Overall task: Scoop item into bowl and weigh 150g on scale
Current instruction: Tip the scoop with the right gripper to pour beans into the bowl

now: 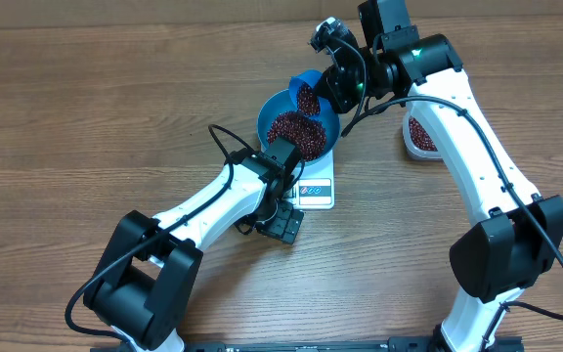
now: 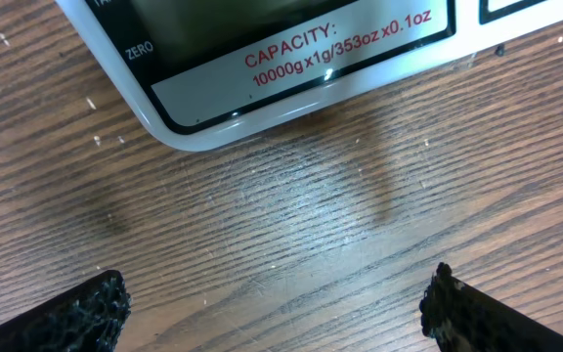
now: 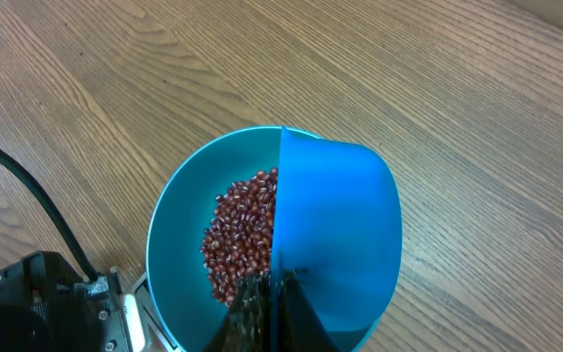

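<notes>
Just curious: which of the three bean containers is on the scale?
The deep blue bowl; the small scoop is held above it, the clear tub sits on the table.

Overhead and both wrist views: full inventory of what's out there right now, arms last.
table: one, brown wood; under everything
scale: one, white; mid-table
bowl: one, blue; on the scale
scoop: one, blue; over the bowl's rim
tub: one, clear; right of the bowl, partly hidden
beans: many, dark red-brown; heap in bowl, some in scoop, more in tub
left gripper: one, black; open, over bare table by the scale
right gripper: one, black; shut on the scoop
</notes>
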